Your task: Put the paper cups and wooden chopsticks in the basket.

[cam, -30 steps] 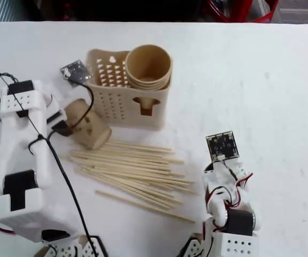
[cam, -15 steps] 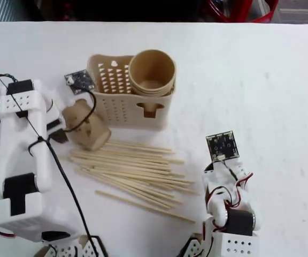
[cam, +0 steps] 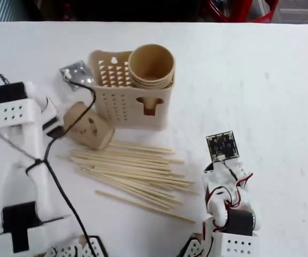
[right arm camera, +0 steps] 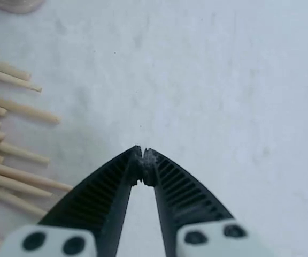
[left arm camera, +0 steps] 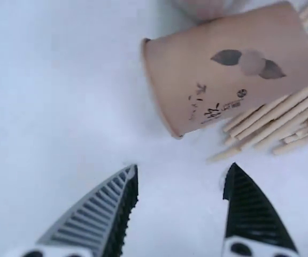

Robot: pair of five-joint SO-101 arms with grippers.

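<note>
The left gripper point(left arm camera: 183, 168) hangs spread just short of the cup point(left arm camera: 229, 64) lying on its side, probably lined up to take it. More cups point(cam: 150, 64) stand stacked in the basket point(cam: 127, 107). The chopsticks point(cam: 132, 171) lie piled beside the cup, the right gripper point(right arm camera: 143, 152) pressed together near them. The table point(cam: 261, 80) is white; a red frame point(cam: 234, 17) stands behind.

Stack of cups point(cam: 150, 64) sits in the basket point(cam: 123, 104), right end. Loose cup point(cam: 89, 127) lies off its front-left corner, with chopsticks point(cam: 132, 174) spread in front against it.
</note>
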